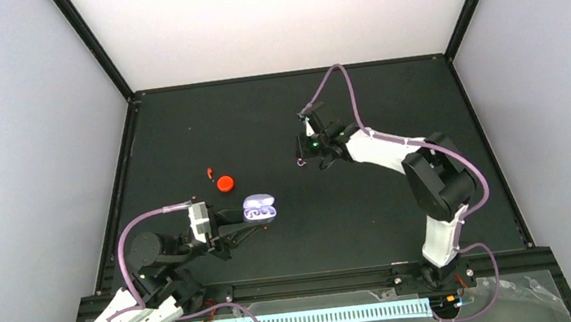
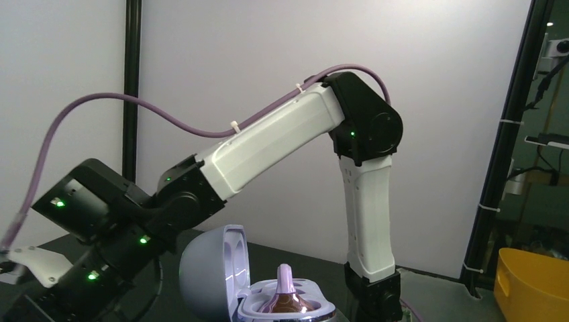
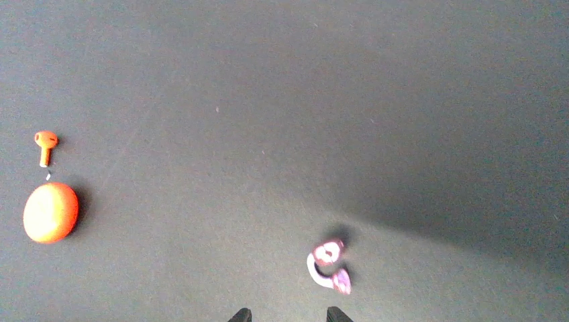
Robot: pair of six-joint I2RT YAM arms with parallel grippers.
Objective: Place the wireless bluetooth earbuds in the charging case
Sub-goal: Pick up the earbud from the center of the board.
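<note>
The right gripper (image 3: pixel 287 315) hovers above the black table (image 3: pixel 376 100), jaws partly apart and empty. A lavender earbud (image 3: pixel 327 265) lies just ahead of its fingertips, with an orange earbud (image 3: pixel 45 143) and orange case (image 3: pixel 50 212) well off to the left of it. The left gripper (image 1: pixel 251 224) is narrowly closed on the open lavender charging case (image 1: pixel 259 208), where a second lavender bud (image 2: pixel 286 292) sits inside.

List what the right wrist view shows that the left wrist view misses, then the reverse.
Right wrist only: the closed orange case, a loose orange earbud near it, and a lavender earbud lying on the black table. Left wrist only: the open lavender case with a second lavender earbud seated inside, and a yellow bin. Both: that table and part of the right arm.
</note>
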